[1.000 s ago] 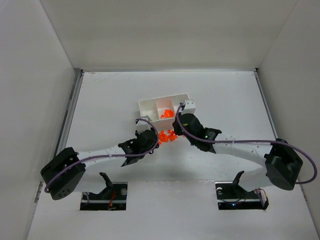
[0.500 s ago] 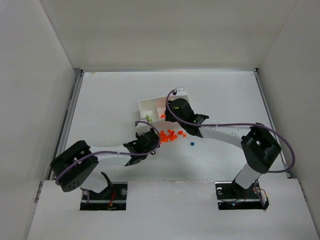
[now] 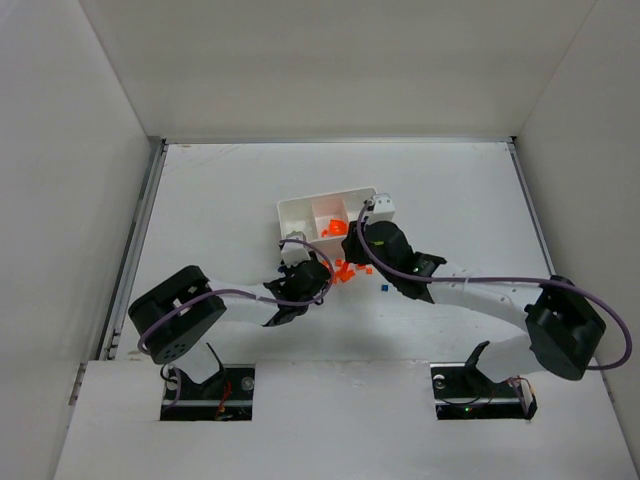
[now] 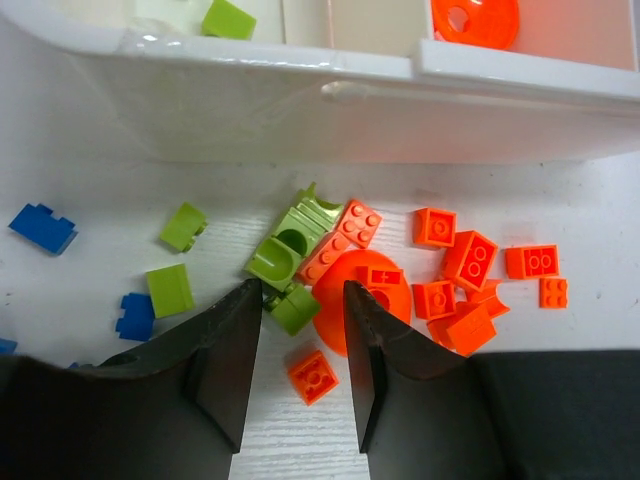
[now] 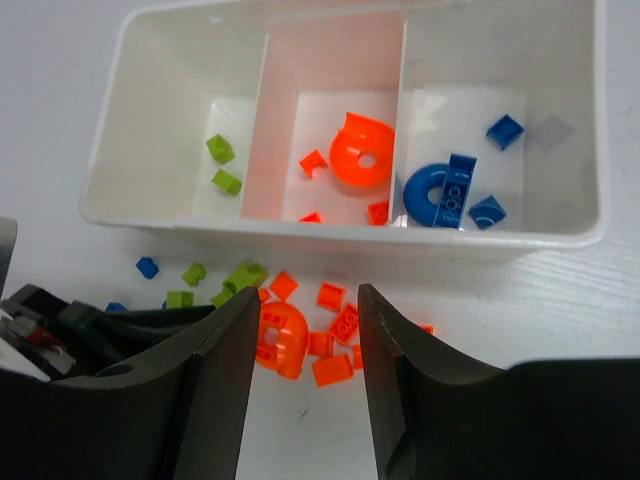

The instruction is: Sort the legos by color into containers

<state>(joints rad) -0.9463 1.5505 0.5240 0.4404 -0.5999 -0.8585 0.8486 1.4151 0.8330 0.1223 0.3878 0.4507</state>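
The white tray (image 3: 291, 211) holds the three containers: green legos (image 5: 226, 166) on the left, orange ones (image 5: 361, 152) in the middle, blue ones (image 5: 449, 191) on the right. In front of its near wall (image 4: 250, 100) lies a loose pile of orange legos (image 3: 343, 270) and green legos (image 4: 290, 250). My left gripper (image 4: 300, 296) is open low over the pile, a small orange brick (image 4: 313, 376) lying free between its fingers. My right gripper (image 5: 308, 300) hangs open above an orange arched piece (image 5: 281, 338), holding nothing.
Loose blue legos (image 4: 43, 227) and green ones (image 4: 171, 290) lie left of the pile. A lone blue lego (image 3: 383, 287) sits to its right. The two grippers are close together at the tray's near side, with the left one (image 5: 90, 322) showing in the right wrist view.
My right gripper went over the tray, opened, and came back toward the pile. The left gripper crept right toward the orange pieces and its jaws narrowed a little.
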